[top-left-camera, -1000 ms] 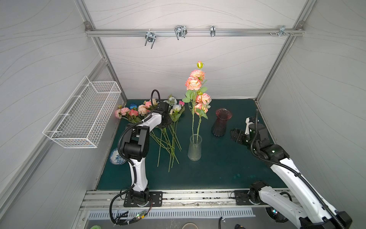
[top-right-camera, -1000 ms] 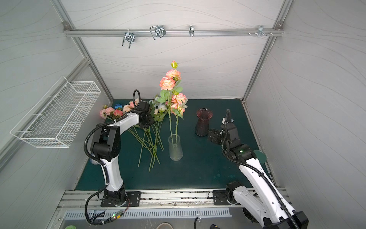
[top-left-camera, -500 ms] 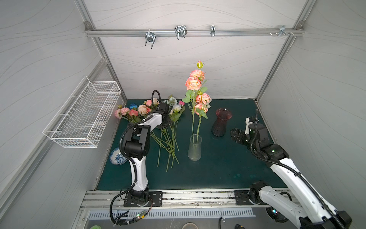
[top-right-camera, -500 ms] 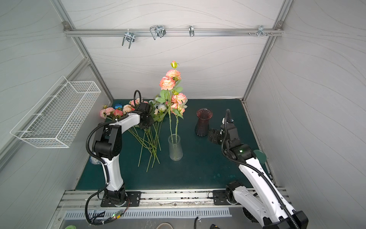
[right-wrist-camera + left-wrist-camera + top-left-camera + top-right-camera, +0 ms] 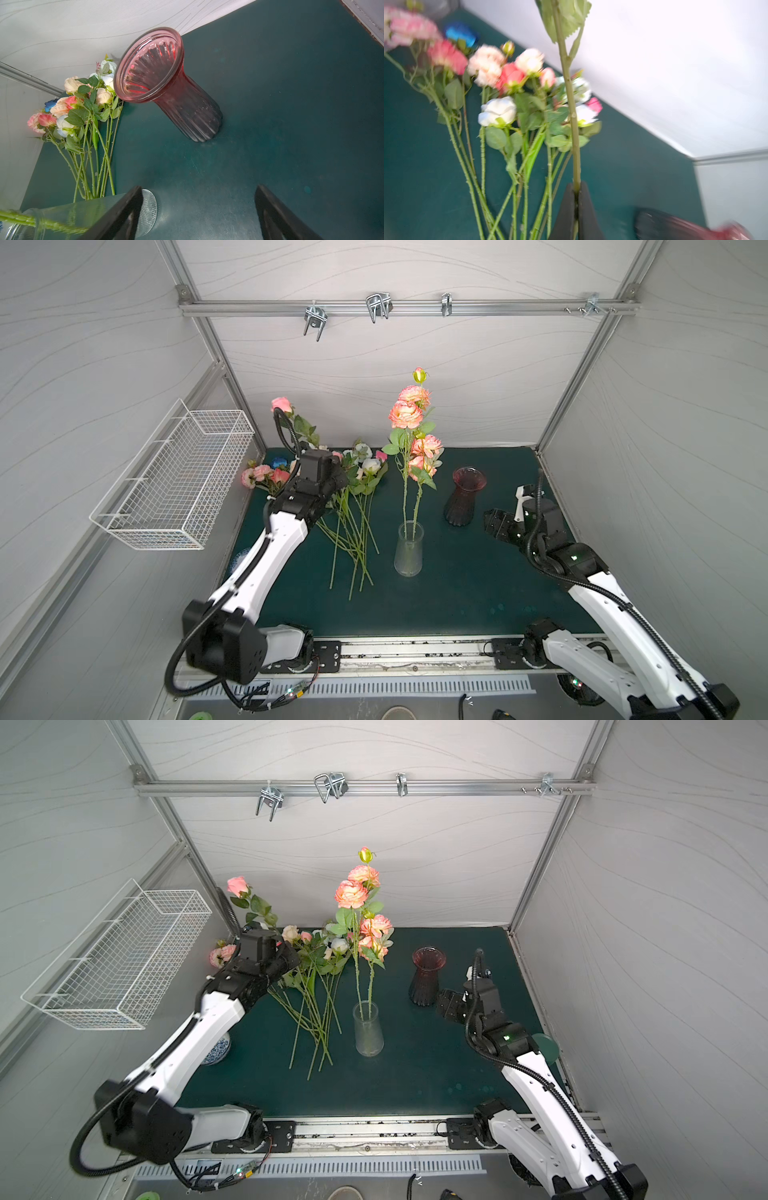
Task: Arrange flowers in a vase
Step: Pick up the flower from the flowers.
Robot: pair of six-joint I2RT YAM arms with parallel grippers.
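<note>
Left arm [image 5: 274,547] has risen off the pile [image 5: 353,506], lifting a pink rose [image 5: 281,404] high at the back.
Swinging that long stem to the clear vase [image 5: 409,549] could strike its tall blooms [image 5: 405,414] and tip it; the thin stem may swivel. Left gripper [image 5: 576,187] pinches the rose's stem tight; right gripper [image 5: 198,193] gapes empty near the red vase [image 5: 464,497].

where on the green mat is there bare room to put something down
Free: the front strip of the mat between the clear vase and the front rail, and the back right corner behind the red vase. Crowded: the back left, where loose flowers lie fanned out and the left arm holds a pink rose there.
</note>
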